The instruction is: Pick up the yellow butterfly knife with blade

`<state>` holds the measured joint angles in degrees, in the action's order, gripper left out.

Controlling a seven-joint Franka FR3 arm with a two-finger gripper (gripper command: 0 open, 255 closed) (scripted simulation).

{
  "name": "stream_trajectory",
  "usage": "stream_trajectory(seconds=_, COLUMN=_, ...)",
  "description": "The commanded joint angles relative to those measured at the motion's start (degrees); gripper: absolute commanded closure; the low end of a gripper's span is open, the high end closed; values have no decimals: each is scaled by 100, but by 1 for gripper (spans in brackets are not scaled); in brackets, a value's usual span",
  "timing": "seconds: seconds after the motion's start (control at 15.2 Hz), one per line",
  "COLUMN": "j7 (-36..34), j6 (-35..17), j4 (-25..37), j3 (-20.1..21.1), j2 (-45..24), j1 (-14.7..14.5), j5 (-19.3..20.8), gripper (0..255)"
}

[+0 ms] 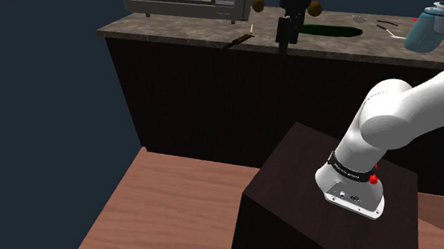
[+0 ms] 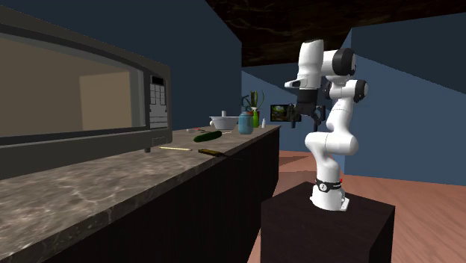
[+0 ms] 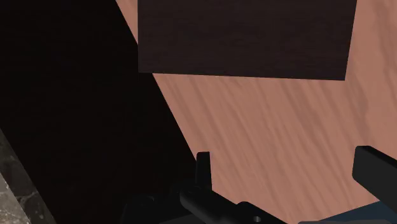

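"What sits nearest you?"

"In the shoulder view, the dark brown box stand is at lower right on the reddish wooden floor, and the white arm rises off it. The wrist view gives you what the other two don't. The black gripper has its fingers spread wide apart with nothing between them. It looks down past the counter's dark front onto the floor and the stand's top."

"Where's the knife?"

"The slim dark-yellow butterfly knife lies flat on the mottled brown stone counter, right at the near edge. The gripper hangs out in front of that same edge, just to the shoulder view's right of the knife and clear of it."

"What's around it?"

"A long dark green cucumber lies further to that view's right, past the gripper. A grey microwave stands at the far back. In the second exterior view you also get a white bowl and a blue bottle beyond the cucumber."
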<state>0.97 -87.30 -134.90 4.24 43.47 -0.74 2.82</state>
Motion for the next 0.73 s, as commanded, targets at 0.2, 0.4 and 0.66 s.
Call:
stream_trajectory(seconds=0.2, j7=-563, j6=-357, j4=332, j3=75, j2=-666, j1=235, j5=-74, gripper=0)
stream_trajectory(seconds=0.4, j7=-1109, j6=-652, j4=717, j3=123, j2=-1318, j1=461, j5=-115, gripper=0)
stream_trajectory(seconds=0.66, j7=-1813, j6=-951, j4=1300, j3=131, j2=-2155, j1=730, j5=-131, gripper=0)
